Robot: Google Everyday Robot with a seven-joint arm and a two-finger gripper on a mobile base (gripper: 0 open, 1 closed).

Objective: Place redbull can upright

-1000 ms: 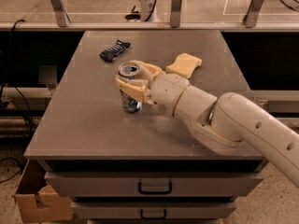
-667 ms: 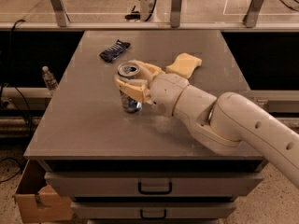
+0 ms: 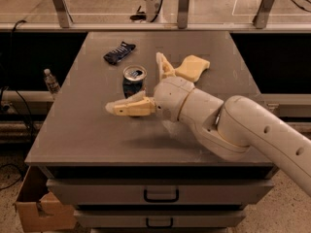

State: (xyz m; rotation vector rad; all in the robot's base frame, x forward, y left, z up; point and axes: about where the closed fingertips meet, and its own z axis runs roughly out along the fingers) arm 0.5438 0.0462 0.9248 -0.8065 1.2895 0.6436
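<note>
**Can released, standing on end**

My claw (image 3: pixel 135 83) is now wide open and holds nothing, its fingers splayed to either side of the can (image 3: pixel 134 74); a second ago they were closed around it. One finger lies low in front of the can's base and the other rises just behind it to the right. I cannot tell whether either touches. The can stands upright near the middle of the surface (image 3: pixel 87 130), open top up, so I judge the placing done, with only withdrawal left. The low finger is the hazard: a careless pull could tip the can. A dark wrapper (image 3: pixel 119 52) lies behind-left and a sponge (image 3: pixel 193 67) to the right, both apart from the can.
</note>
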